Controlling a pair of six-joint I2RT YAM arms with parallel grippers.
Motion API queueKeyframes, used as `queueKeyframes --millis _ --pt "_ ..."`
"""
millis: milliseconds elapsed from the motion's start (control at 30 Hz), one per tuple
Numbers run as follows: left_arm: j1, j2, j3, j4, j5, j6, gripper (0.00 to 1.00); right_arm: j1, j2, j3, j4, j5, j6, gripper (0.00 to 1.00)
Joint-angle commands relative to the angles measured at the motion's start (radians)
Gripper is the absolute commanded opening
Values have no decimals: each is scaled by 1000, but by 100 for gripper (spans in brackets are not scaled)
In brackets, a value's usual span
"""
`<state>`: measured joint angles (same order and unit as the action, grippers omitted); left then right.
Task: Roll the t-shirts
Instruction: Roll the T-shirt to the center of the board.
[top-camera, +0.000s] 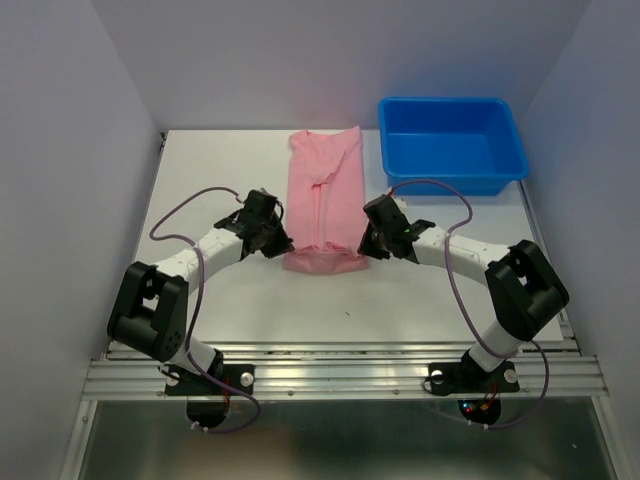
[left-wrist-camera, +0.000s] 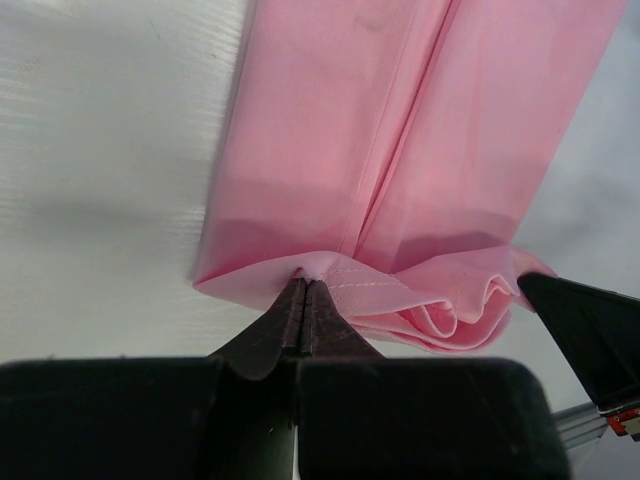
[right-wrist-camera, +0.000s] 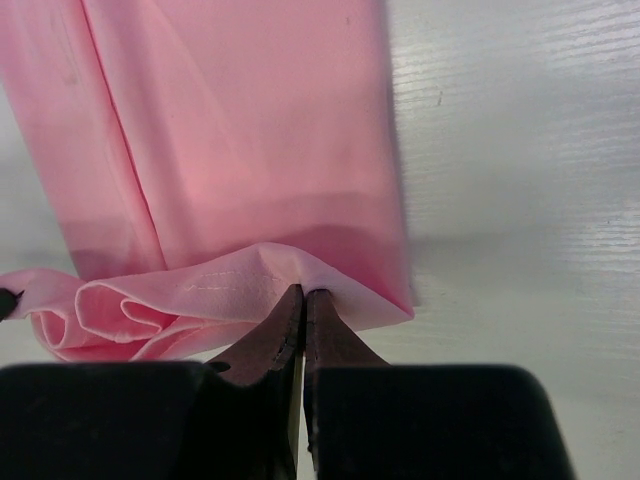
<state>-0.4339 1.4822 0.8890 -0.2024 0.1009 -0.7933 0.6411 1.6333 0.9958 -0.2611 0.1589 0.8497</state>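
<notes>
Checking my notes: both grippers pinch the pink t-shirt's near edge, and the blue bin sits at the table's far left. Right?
No: the top view shows the blue bin at the table's far right. The left gripper and right gripper do pinch the pink t-shirt's near edge.

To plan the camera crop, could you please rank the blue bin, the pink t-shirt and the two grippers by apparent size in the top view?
1. blue bin
2. pink t-shirt, folded narrow, slightly smaller
3. left gripper and right gripper, far smaller; they look alike, so unranked
</notes>
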Motion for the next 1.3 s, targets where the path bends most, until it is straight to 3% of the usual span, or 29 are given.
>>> queueKeyframes --millis 0,333,833,933,1033,1067,1100,1133,1267 --pt "4 -40 7 -37 -3 14 0 -4 -24 -8 13 -22 9 1" --pt "3 -92 -12 -89 -38 16 0 -4 -52 -49 5 -49 23 1" --pt "3 72 60 -74 -49 37 0 -4 72 58 -6 11 -32 2" --pt "3 102 79 -86 -52 43 1 -4 82 67 -6 22 -34 8" --pt "4 118 97 -89 -63 54 11 -15 83 70 -6 30 -37 20" --pt "4 118 103 -89 -64 57 20 -15 79 70 -6 34 -37 24" --pt "4 115 117 -89 -66 58 26 -15 76 69 -6 36 -37 36" --pt "4 112 125 -91 -67 68 36 -15 69 67 -7 44 -37 39" --pt "3 84 186 -124 -127 91 52 -24 -16 60 -23 82 -44 64"
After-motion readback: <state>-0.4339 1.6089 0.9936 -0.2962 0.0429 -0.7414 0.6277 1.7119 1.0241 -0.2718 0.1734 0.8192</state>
